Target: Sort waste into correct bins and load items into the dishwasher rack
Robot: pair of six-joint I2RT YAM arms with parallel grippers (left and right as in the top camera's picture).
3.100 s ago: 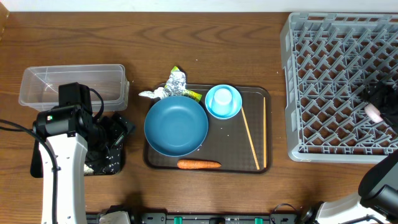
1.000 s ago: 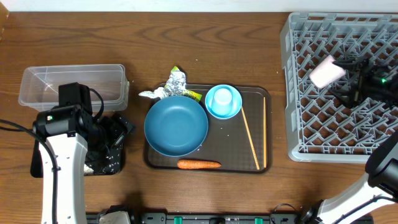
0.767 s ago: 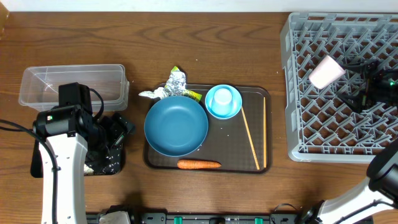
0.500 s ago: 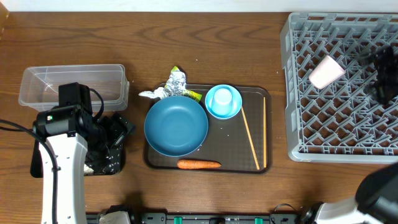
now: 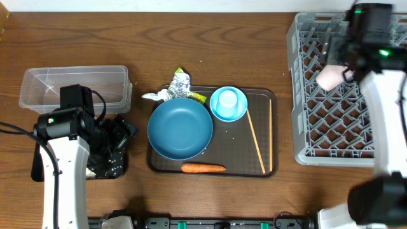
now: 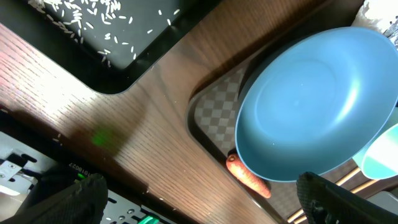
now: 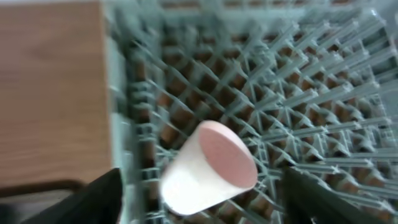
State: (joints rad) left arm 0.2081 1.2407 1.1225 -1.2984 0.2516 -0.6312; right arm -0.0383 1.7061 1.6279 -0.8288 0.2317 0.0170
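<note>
Rice grains lie scattered in the black tray, left of the serving tray; my left pincer hangs there, jaws fully apart, empty. On the serving tray: dark blue bowl, carrot, pale blue cup, chopsticks. Right of the serving tray, the whitish-pink cup lies tipped in the grey rack; my right pincer above it stands open, gripping nothing.

The scene looked like a robotics lab bench staged as a kitchen clean-up. A wood-grain table carried a grey dishwasher rack at the right and a dark brown serving tray in the centre. A white left arm and right arm reached in from the bottom edge.
</note>
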